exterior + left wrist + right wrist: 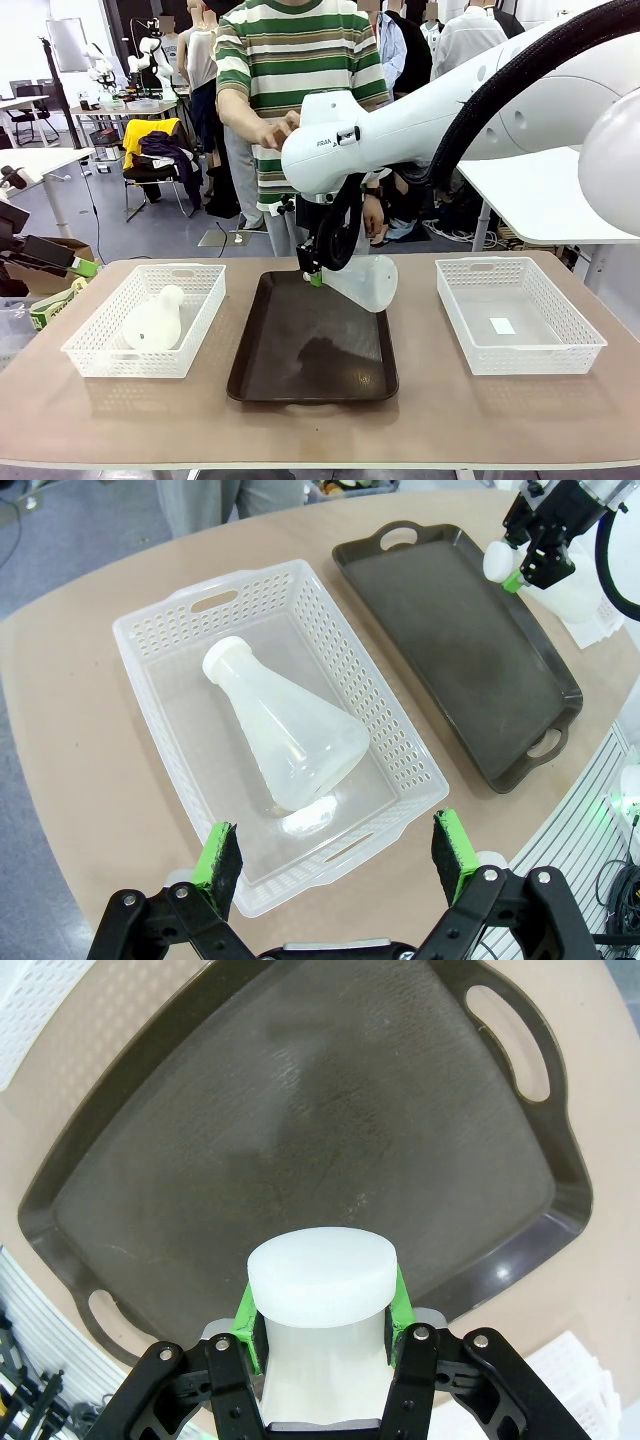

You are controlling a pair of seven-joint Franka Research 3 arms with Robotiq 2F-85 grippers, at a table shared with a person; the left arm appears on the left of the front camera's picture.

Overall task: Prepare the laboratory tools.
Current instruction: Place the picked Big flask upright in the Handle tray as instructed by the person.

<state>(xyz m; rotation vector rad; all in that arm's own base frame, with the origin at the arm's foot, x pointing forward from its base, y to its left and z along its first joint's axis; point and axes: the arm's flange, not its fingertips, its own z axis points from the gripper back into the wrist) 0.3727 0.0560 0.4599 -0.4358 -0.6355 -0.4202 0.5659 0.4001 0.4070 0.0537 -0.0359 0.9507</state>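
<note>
Flask one (365, 283) hangs tilted over the tray's (310, 355) far edge, its neck clamped in the right pincer (312, 275). Flask two (285, 730) lies in the basket (400, 765) left of the tray, under the wide-apart left pincer (335, 850). Gripped only at the neck, flask one may slip or topple on landing.
</note>
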